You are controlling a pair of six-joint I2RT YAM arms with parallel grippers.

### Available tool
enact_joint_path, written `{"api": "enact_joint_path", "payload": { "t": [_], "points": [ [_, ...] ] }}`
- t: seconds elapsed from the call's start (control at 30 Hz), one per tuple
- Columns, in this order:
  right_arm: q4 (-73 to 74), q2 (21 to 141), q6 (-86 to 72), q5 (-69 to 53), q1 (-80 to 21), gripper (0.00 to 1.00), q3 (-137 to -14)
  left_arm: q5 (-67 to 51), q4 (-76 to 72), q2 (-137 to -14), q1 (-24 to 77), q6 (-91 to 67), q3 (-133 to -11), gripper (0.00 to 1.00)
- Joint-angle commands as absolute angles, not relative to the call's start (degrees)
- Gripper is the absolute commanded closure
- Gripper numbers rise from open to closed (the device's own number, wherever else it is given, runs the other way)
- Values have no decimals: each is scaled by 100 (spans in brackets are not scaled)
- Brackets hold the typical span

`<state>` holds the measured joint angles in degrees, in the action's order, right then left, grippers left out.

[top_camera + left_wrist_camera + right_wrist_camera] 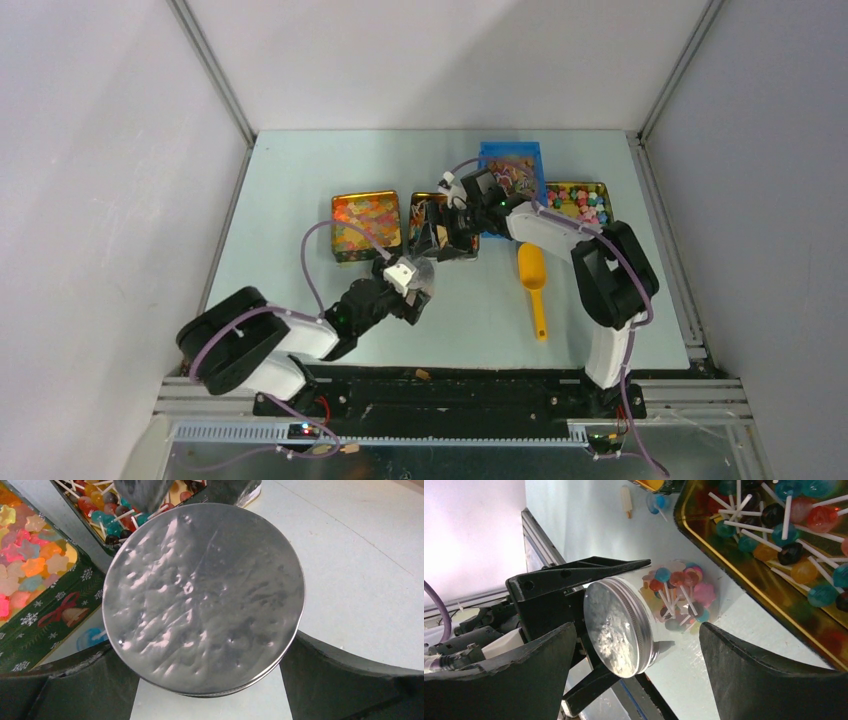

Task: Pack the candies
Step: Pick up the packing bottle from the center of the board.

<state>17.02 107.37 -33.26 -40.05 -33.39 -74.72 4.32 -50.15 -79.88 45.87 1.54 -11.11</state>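
Surface: pale green, with four containers in a row across the middle.

Left arm's end effector is open around a clear jar at its silver lid. The lid is on, and the jar is upright beside the lollipop tin. I cannot tell whether the jar rests on the surface.

Right arm's end effector is spread wide and holding nothing, over that tin.

A yellow scoop lies near of the blue tray.

Candies:
- Star gummies in orange, red and yellow fill the left tin.
- White-stick lollipops are in the second tin.
- Pastel pieces are in the right tin.
- More lollipops are packed inside the jar.
- One blue stray lies loose on the surface.
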Motion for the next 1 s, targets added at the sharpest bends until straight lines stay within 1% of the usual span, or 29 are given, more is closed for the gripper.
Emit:
{"api": "enact_joint_path", "payload": {
  "t": [0.0, 0.13, 0.27, 0.4, 0.53, 0.73, 0.83, 0.97],
  "points": [
    [1443, 10921, -3359, -4171, -3297, 5, -7479, 381, -6466, -8493, 4565, 295, -1224, 2],
    [1440, 10983, -3361, -4228, -3295, 6, -7473, 263, -7375, -9076, 4549, 350, -1115, 2],
    [1415, 10959, -3378, -4279, -3311, 7, -7478, 322, -8193, -9463, 4552, 419, -909, 5],
    [1378, 10930, -3436, -4305, -3347, 7, -7473, 366, -8365, -9620, 4552, 518, -939, 7],
    [1491, 10926, -3445, -4332, -3401, 9, -7470, 461, -8489, -9785, 4550, 569, -1003, 1],
    [1828, 10928, -3304, -4108, -3458, 14, -7467, 367, -8758, -10184, 4541, 477, -1116, 0],
    [1965, 10933, -3248, -4050, -3443, 17, -7470, 315, -8769, -10355, 4543, 396, -1200, 3],
    [2042, 10889, -3238, -4047, -3443, 19, -7468, 266, -8773, -10334, 4540, 461, -1226, 12]
  ]
}}
